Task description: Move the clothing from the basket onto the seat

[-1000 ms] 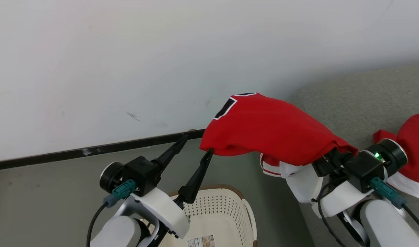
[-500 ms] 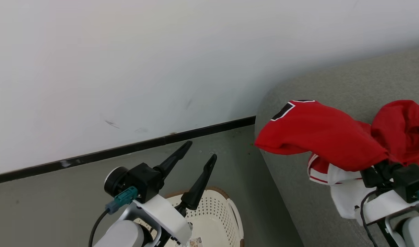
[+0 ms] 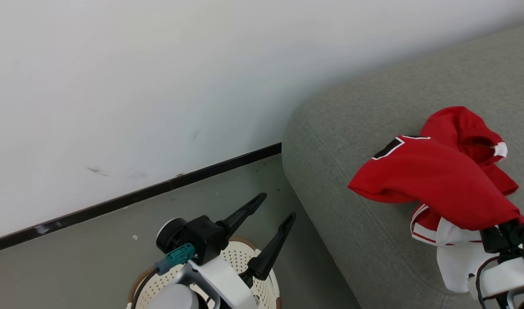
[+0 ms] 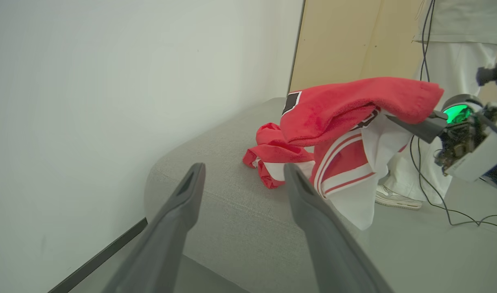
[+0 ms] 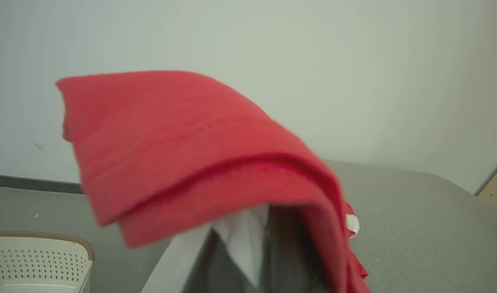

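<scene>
A bright red garment [image 3: 429, 180] with white bands and a black letter patch hangs over the grey seat [image 3: 352, 128], draped over my right gripper [image 3: 497, 234], which is shut on it. The fabric hides its fingers. From the left wrist, that garment [image 4: 354, 101] hangs off the right gripper [image 4: 421, 126] above the seat [image 4: 224, 162]. A second red garment [image 3: 463, 126] lies crumpled on the seat behind it. My left gripper [image 3: 277, 207] is open and holds nothing above the cream basket [image 3: 244, 242]. The basket's inside is mostly hidden by the left arm.
A white wall with a dark skirting board [image 3: 159, 189] runs behind the grey floor. A person's white-trousered legs and shoe [image 4: 395, 199] stand beyond the seat, with a cable [image 4: 456, 211] on the floor and a wooden panel [image 4: 333, 40] behind.
The head camera has swung to the right. My right arm has carried the red garment from above the basket and floor to over the seat. The left gripper stays open.
</scene>
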`<state>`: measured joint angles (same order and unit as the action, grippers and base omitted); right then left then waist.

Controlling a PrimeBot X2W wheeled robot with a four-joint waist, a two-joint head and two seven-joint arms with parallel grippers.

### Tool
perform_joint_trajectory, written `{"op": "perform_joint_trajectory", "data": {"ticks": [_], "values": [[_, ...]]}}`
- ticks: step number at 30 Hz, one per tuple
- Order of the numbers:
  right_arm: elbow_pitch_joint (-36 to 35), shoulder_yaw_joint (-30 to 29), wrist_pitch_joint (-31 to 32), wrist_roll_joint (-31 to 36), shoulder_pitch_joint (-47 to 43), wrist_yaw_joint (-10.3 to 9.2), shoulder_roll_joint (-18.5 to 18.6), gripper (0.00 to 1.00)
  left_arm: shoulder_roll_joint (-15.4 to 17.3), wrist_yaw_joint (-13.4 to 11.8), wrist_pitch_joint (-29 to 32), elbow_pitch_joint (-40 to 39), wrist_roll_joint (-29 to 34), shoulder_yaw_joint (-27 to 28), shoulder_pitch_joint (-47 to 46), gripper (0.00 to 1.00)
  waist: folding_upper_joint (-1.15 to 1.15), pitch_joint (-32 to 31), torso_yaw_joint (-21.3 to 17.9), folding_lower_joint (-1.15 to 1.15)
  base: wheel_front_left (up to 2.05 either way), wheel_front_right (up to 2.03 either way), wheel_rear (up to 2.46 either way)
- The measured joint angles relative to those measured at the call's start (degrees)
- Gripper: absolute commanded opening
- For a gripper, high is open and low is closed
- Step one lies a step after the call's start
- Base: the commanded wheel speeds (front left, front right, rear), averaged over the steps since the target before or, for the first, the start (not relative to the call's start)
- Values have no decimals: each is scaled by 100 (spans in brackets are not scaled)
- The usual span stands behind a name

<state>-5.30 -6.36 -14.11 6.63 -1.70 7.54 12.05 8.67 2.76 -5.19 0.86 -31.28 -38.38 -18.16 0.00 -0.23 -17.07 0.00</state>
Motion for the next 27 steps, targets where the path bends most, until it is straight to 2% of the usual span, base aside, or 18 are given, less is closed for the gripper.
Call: {"op": "perform_joint_trajectory", "data": {"ticks": [7,15,19,21,23,27], "values": [[-171,-115,48,-19,-295,0,-147,0,-130,97,-46,87,-2,-121,-8,100,0,48,-383,0,0,0,0],[-263,-18,58,-201,-270,0,-88,0,-126,99,-97,168,12,-109,-26,100,0,179,-754,0,0,0,0],[-255,131,186,-361,21,0,189,0,-107,30,-147,167,47,19,-28,100,0,272,-892,0,0,0,0],[-131,199,357,-577,534,0,458,0,-71,-96,-164,152,125,136,-31,100,0,354,-973,0,0,0,0],[-102,215,412,-666,711,0,526,0,-56,-133,-191,135,143,175,-31,100,0,383,-997,0,0,0,0],[248,324,665,-1102,1556,0,816,0,90,-372,-199,-13,264,374,-31,100,0,544,-1086,0,0,0,0]]}}
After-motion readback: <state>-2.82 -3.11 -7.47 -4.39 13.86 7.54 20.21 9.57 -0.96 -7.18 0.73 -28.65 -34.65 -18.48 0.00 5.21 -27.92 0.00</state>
